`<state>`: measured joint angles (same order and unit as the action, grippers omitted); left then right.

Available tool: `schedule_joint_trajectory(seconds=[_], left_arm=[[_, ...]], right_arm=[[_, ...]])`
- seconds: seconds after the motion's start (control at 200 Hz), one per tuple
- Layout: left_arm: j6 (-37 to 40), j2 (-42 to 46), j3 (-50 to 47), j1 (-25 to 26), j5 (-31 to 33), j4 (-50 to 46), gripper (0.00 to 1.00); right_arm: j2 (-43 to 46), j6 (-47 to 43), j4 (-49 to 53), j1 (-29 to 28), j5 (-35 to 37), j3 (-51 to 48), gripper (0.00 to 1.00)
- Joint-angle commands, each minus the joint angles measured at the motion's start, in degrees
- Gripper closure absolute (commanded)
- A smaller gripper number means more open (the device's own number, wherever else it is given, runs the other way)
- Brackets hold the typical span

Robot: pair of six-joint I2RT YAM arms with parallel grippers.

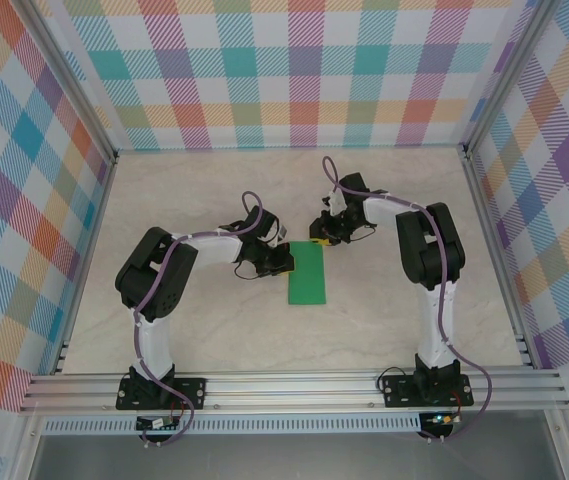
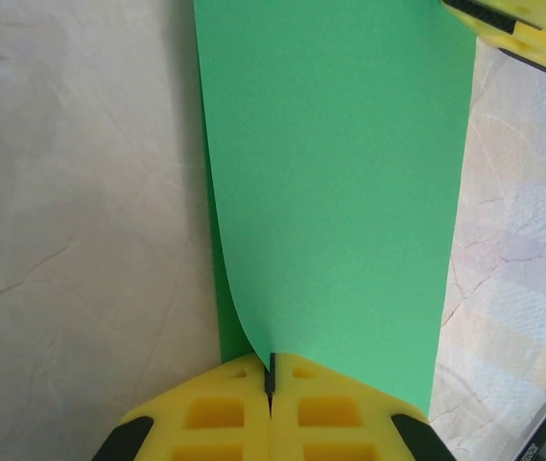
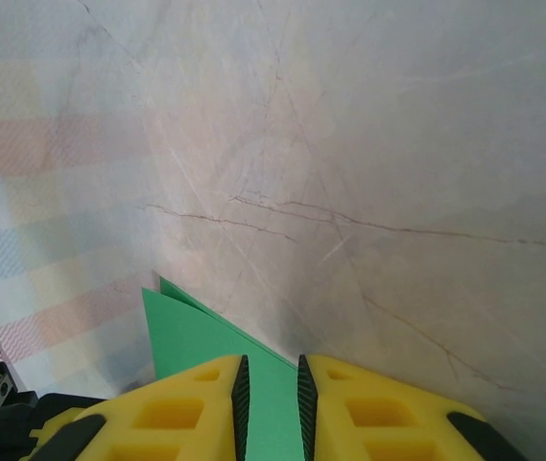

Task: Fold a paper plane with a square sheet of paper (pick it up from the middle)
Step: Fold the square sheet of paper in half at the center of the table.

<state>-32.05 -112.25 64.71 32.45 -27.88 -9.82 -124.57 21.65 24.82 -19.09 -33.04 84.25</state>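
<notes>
Paper (image 1: pixel 307 275), folded in half, lies at the table's (image 1: pixel 214 330) centre. The left gripper (image 2: pixel 270 365) clenches its lifted left edge; the right gripper (image 3: pixel 271 370) sits slightly parted over its far corner.

The sheet of paper (image 1: pixel 307 278) lies on the counter (image 1: pixel 214 330) near its middle, between the left arm (image 1: pixel 154 285) and the right arm (image 1: pixel 426 250). Its long sides run from near to far. The left fingers (image 1: pixel 284 260) are at the left side of the sheet, close to the middle of that side. In the left wrist view the left fingers (image 2: pixel 311 389) meet on the edge of the upper layer, which curves up from the layer below. The right fingers (image 1: pixel 318 240) are at the far edge. In the right wrist view the right fingers (image 3: pixel 359 394) stand slightly apart, with the sheet between and below them.
</notes>
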Motion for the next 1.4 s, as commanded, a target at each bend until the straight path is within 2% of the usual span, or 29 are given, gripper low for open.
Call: schedule_joint_trajectory(seconds=[0.0, 0.29, 0.4, 0.775, 1.22, 1.395], left_arm=[[1.0, -4.47, -2.11, 0.16, 4.43, -7.75, 0.98], [1.05, -3.93, -2.45, 0.2, 4.8, -7.94, 0.98], [1.12, -4.05, -2.48, 0.16, 4.54, -7.84, 0.98], [1.07, -3.9, -2.83, 0.16, 4.76, -7.75, 0.98], [1.31, -4.62, -2.31, 0.16, 4.63, -8.28, 0.98], [1.12, -4.71, -2.31, 0.2, 4.59, -8.17, 0.98]], right_arm=[[0.46, -1.9, 4.75, 0.34, -0.01, 1.91, 0.76], [-0.67, -0.95, 2.75, 0.29, -0.2, 0.24, 0.76], [-0.71, -0.49, 2.7, 0.35, 2.23, -0.48, 0.76], [0.41, -1.35, 4.91, 0.82, -0.36, 4.33, 0.76], [-2.42, -0.8, 3.92, 0.81, 3.83, 1.09, 0.76], [1.1, -0.56, 3.97, 1.07, -0.8, 2.08, 0.76]])
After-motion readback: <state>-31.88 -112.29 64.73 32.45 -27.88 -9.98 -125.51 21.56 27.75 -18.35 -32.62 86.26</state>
